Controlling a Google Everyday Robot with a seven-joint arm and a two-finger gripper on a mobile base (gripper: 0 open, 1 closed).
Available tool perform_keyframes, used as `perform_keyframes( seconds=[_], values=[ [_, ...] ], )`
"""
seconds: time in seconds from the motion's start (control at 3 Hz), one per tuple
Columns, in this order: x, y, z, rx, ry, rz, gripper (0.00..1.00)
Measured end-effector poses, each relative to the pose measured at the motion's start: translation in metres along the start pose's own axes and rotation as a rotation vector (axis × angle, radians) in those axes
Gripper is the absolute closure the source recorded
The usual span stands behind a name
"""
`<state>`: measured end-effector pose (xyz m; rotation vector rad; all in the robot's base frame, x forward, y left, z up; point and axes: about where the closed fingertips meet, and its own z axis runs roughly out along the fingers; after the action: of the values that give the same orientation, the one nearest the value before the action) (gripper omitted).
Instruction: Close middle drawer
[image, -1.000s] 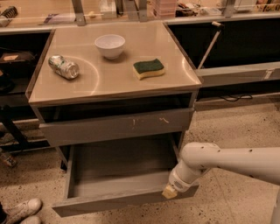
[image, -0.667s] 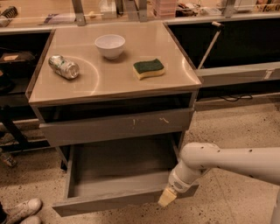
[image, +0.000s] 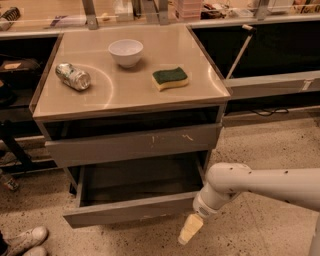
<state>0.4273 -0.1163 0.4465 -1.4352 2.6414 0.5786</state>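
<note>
The middle drawer (image: 131, 210) is a wide grey box with a plain front panel. It stands pulled out from the cabinet, and its bare grey interior (image: 142, 179) shows. My gripper (image: 190, 229) is low, just in front of and below the right end of the drawer's front panel, pointing down and left toward the floor. My white arm (image: 260, 184) comes in from the right. The gripper holds nothing that I can see.
Above it, a grey drawer front with pale scratch marks (image: 135, 144) is slightly out. On the cabinet top (image: 100, 95) lie a crushed can (image: 73, 76), a white bowl (image: 125, 52) and a green-yellow sponge (image: 170, 78). White shoes (image: 24, 240) are at the lower left. The floor is speckled.
My gripper has barely moved and is now in front of and below the right end of the drawer's front panel. The front panel now sits somewhat closer to the cabinet.
</note>
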Motion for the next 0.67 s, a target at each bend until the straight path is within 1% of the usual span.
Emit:
perform_keyframes(
  seconds=[0.33,0.67],
  values=[
    [0.0000,0.0000,0.0000,0.000,0.000,0.000,0.19],
    [0.0000,0.0000,0.0000,0.000,0.000,0.000,0.42]
  ],
)
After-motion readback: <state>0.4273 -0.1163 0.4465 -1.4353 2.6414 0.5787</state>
